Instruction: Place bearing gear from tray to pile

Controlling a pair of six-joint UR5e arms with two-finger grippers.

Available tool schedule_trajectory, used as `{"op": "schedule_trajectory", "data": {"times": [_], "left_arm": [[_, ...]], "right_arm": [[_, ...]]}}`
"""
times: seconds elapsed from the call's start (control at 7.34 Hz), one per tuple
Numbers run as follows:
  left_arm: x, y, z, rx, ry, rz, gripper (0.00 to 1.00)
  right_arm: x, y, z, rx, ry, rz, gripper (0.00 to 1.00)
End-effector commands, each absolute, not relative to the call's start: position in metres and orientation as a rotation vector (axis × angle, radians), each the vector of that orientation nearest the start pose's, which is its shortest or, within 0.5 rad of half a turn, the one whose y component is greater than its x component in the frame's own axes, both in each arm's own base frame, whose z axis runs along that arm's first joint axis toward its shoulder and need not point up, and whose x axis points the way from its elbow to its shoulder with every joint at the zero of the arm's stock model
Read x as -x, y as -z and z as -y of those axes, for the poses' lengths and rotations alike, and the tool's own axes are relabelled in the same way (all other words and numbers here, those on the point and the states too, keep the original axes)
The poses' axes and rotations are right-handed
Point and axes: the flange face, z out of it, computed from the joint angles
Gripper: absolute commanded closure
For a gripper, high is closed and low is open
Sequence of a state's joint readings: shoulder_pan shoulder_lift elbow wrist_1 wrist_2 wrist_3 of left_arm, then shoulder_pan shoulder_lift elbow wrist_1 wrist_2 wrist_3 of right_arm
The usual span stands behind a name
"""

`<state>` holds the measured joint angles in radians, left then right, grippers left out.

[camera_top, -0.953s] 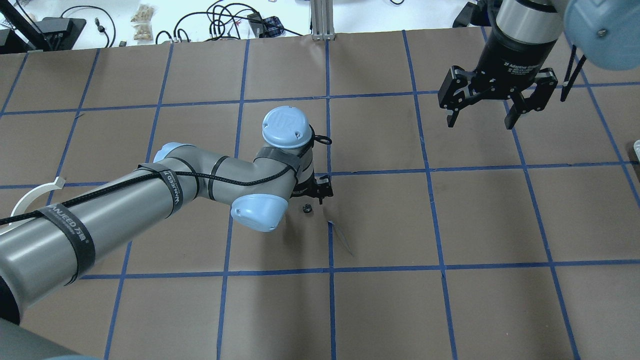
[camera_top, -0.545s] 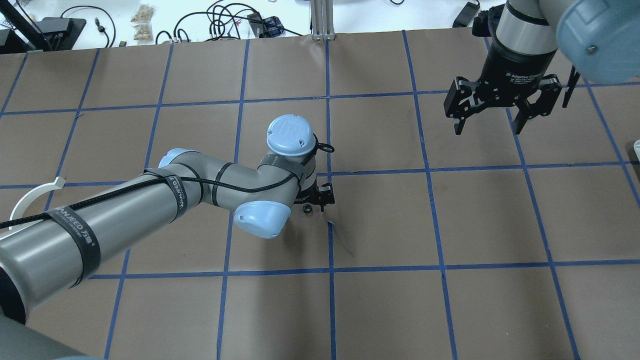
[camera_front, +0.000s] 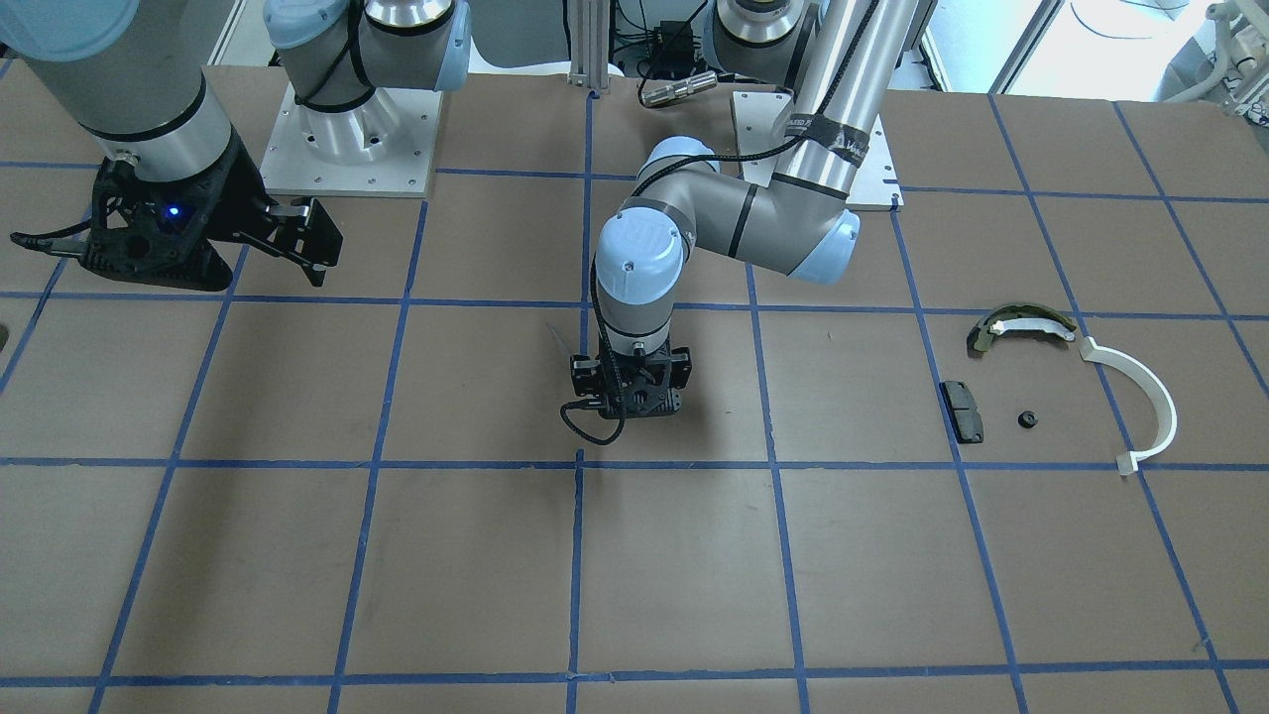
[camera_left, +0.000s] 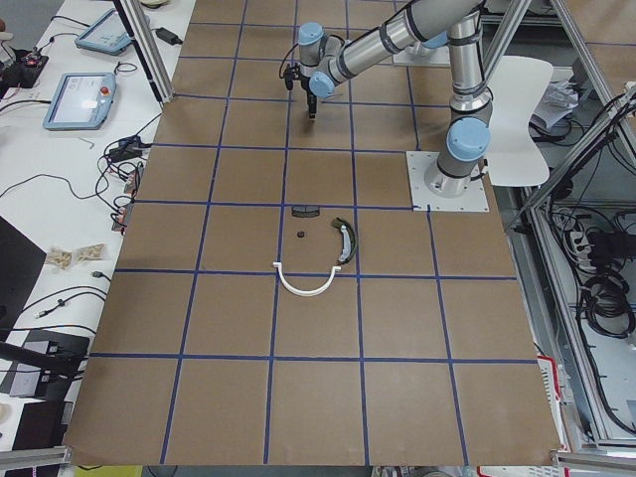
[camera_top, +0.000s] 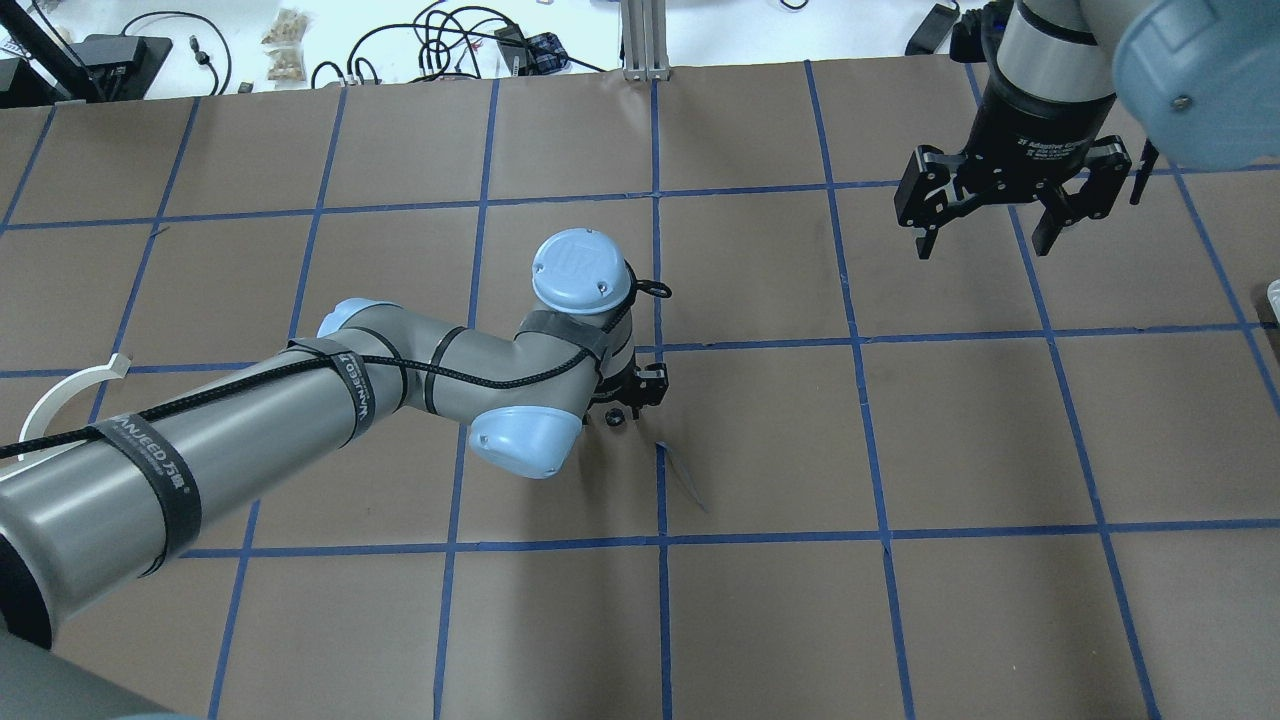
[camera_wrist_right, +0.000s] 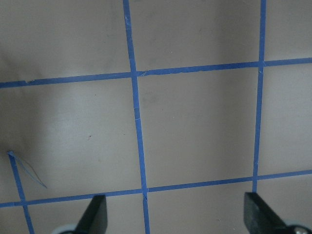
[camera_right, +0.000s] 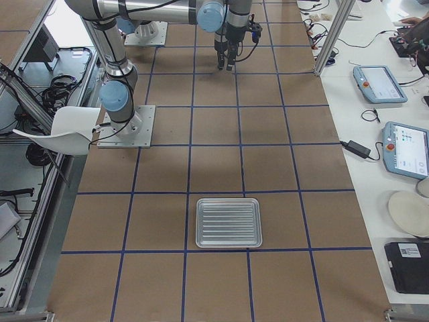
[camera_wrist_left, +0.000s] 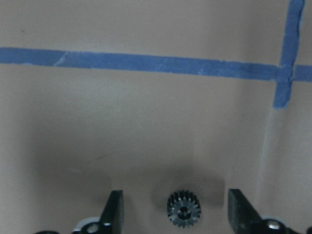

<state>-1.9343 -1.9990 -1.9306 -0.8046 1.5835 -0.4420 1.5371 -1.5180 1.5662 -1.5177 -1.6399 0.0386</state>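
The gear (camera_wrist_left: 184, 208) lies on the bench (camera_top: 900, 450) between the spread fingers (camera_wrist_left: 114, 210) of the left gripper (camera_top: 628, 392). They are closing, and as far as the dim wrist view shows, neither touches it. Well apart from the gear, toward the robot's left, sits the pile (camera_front: 1028, 418) — white half-ring (camera_front: 1168, 412), olive curved piece (camera_front: 1021, 322), black pad (camera_front: 963, 411). The right gripper (camera_top: 980, 245) hangs far from the gear on the other side, fingers wide and holding nothing. The tray (camera_right: 228, 222) also lies well apart from the gear.
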Motion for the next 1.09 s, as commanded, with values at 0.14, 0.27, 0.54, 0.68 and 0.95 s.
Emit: {"op": "schedule_trajectory", "data": {"times": [0.14, 0.27, 0.54, 0.68, 0.95], "left_arm": [[0.319, -0.168, 0.464, 0.150, -0.032, -3.115, 1.00], [0.317, -0.176, 0.466, 0.153, -0.009, -3.120, 1.00], [0.309, -0.214, 0.482, 0.174, 0.078, -3.140, 1.00], [0.284, -0.237, 0.510, 0.255, 0.067, -3.127, 0.99], [0.195, -0.269, 0.553, 0.249, -0.083, -3.094, 0.98]], "right_arm": [[-0.110, -0.464, 0.508, -0.108, -0.145, -3.199, 0.00], [-0.109, -0.465, 0.509, -0.111, -0.145, -3.204, 0.00], [-0.108, -0.465, 0.509, -0.113, -0.143, -3.204, 0.00], [-0.109, -0.465, 0.509, -0.111, -0.145, -3.202, 0.00], [-0.107, -0.463, 0.513, -0.113, -0.089, -3.209, 0.00]]}}
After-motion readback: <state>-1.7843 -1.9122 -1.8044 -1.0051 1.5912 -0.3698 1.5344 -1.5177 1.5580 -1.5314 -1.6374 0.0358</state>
